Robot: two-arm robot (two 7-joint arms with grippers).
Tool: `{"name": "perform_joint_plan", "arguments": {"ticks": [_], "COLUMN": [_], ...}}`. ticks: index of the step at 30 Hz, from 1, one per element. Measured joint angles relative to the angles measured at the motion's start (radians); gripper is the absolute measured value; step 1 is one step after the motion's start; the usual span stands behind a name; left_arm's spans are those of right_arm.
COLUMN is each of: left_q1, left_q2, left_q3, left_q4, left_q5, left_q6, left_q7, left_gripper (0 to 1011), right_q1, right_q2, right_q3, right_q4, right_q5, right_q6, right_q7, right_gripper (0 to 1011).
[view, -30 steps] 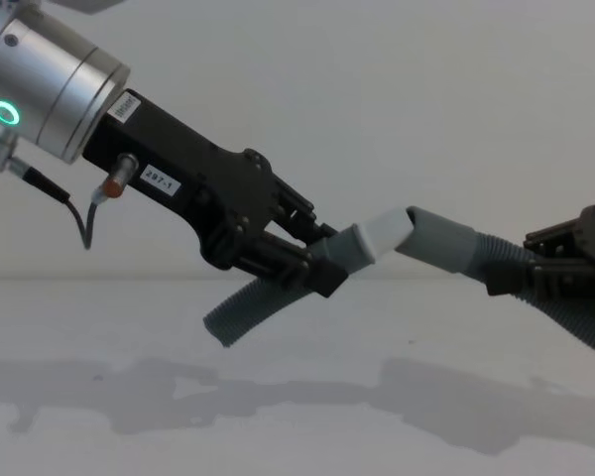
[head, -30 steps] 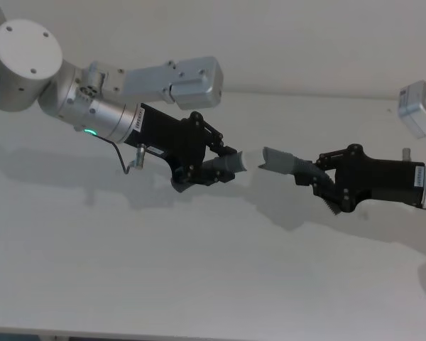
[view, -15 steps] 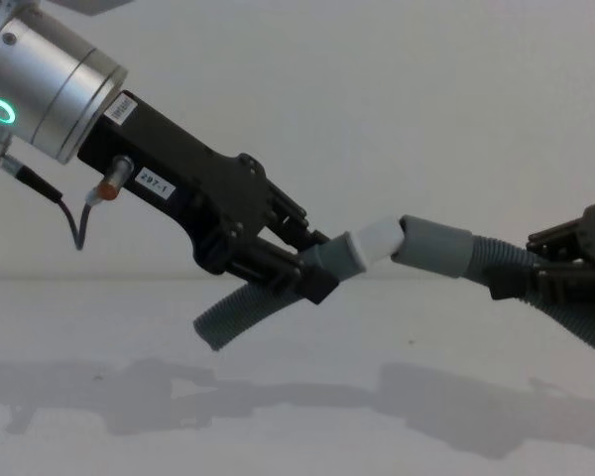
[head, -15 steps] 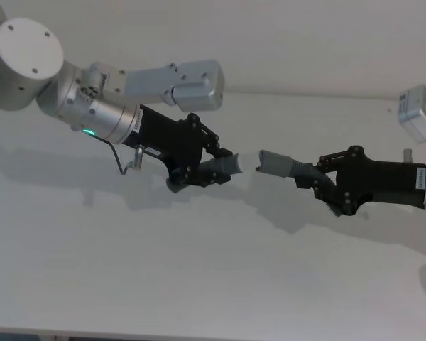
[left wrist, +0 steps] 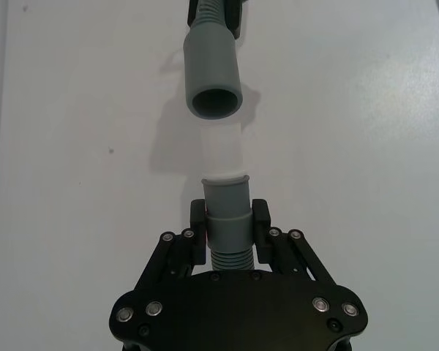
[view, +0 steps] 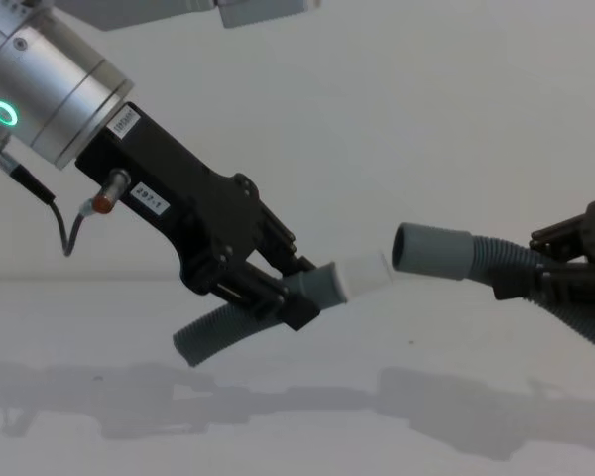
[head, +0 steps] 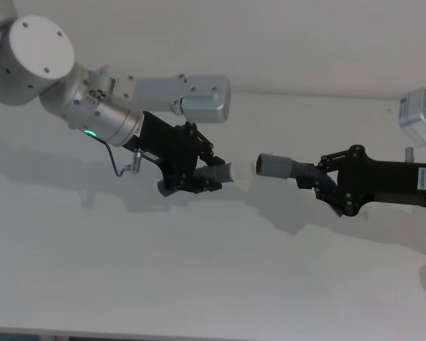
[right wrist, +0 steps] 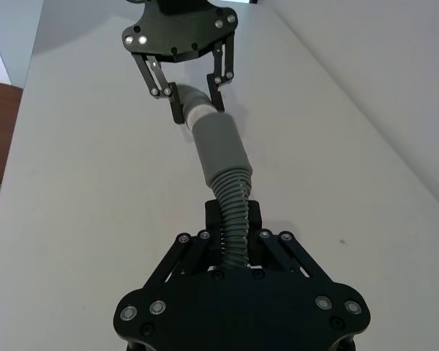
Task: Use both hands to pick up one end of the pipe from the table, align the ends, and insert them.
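Both hose pieces hang in the air above the white tabletop [head: 199, 284], their ends facing each other with a small gap between. Nearest the socket cuff [view: 431, 252], on its left, is the white tip [view: 365, 274] of the left hose piece [view: 228, 332]. The left gripper [head: 202, 174] has its jaws shut on the grey cuff just behind that tip, and the ribbed tail droops free below the jaws. To the right of the socket cuff, the right gripper [head: 325, 188] has its jaws shut on the ribbed part of the right hose piece [right wrist: 234, 212], well back from the cuff.

The hoses look light and bendy, with stiffer smooth cuffs. A hold on the cuff steers the tip well, whereas a hold on the ribs lets the socket sag or swing.

In the left wrist view the tip and socket mouth lie roughly along one line, the tip pointing at the socket [left wrist: 214, 77]. In the chest view the tip tilts slightly upward and sits a little lower than the socket.
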Motion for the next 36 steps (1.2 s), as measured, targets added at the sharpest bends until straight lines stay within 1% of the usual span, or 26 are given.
{"name": "perform_joint_plan", "arguments": {"ticks": [1,3,8,11,18,19,21,25,28,36], "left_q1": [-0.009,-0.015,-0.025,-0.032,-0.045,-0.047,-0.051,-0.059,-0.062,-0.071], "left_q2": [-0.003,-0.005,-0.01,-0.013,-0.019,-0.02,-0.021,-0.024,-0.025,-0.029], "left_q3": [0.009,0.015,0.026,0.032,0.044,0.045,0.048,0.053,0.056,0.064], "left_q4": [0.0,0.001,0.004,0.007,0.014,0.015,0.017,0.021,0.023,0.034], "left_q5": [0.013,0.023,0.039,0.047,0.064,0.065,0.069,0.076,0.078,0.081], "left_q6": [0.007,0.012,0.02,0.022,0.027,0.027,0.028,0.028,0.028,0.025], "left_q7": [-0.005,-0.01,-0.017,-0.022,-0.033,-0.034,-0.037,-0.044,-0.047,-0.058], "left_gripper": [354,354,354,354,354,354,354,354,354,354], "right_q1": [0.001,0.003,0.008,0.013,0.025,0.028,0.031,0.039,0.043,0.05], "right_q2": [0.002,0.003,0.011,0.016,0.03,0.033,0.036,0.042,0.043,0.042], "right_q3": [-0.003,-0.005,-0.016,-0.024,-0.047,-0.054,-0.059,-0.074,-0.082,-0.091], "right_q4": [-0.002,-0.002,-0.009,-0.016,-0.033,-0.038,-0.042,-0.051,-0.056,-0.064], "right_q5": [-0.003,-0.007,-0.032,-0.054,-0.122,-0.139,-0.156,-0.207,-0.234,-0.273], "right_q6": [-0.005,-0.008,-0.024,-0.036,-0.057,-0.061,-0.065,-0.073,-0.075,-0.076], "right_q7": [-0.001,-0.002,-0.011,-0.019,-0.042,-0.048,-0.054,-0.071,-0.08,-0.093], "right_gripper": [177,177,177,177,177,177,177,177,177,177]}}
